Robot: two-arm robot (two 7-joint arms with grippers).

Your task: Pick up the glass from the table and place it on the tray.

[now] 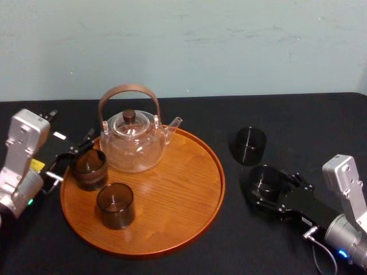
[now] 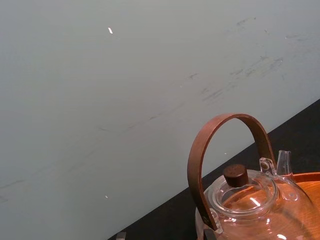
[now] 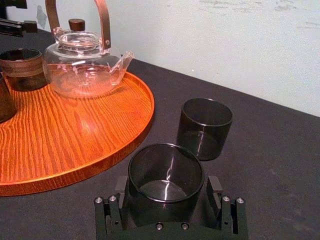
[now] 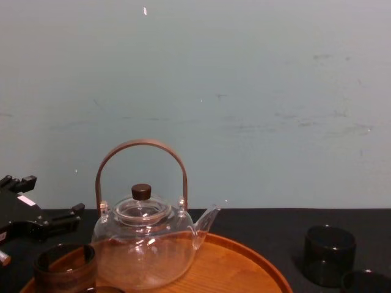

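Two dark smoked glasses stand on the black table to the right of the tray (image 1: 189,217). The nearer glass (image 1: 268,181) (image 3: 166,177) sits between the fingers of my right gripper (image 1: 267,188) (image 3: 167,192), which is open with one finger on each side of the glass's base. The farther glass (image 1: 250,145) (image 3: 204,127) (image 4: 330,255) stands free just behind it. The round orange-brown wooden tray (image 3: 75,145) (image 4: 244,262) carries two more dark glasses (image 1: 88,169) (image 1: 115,205). My left gripper (image 1: 75,154) (image 4: 43,223) hovers open at the tray's left rim, beside the left glass.
A clear glass teapot (image 1: 132,140) (image 2: 250,200) (image 3: 82,62) (image 4: 143,244) with a brown arched handle stands at the back of the tray. The tray's right half is bare wood. A pale wall runs close behind the table's far edge.
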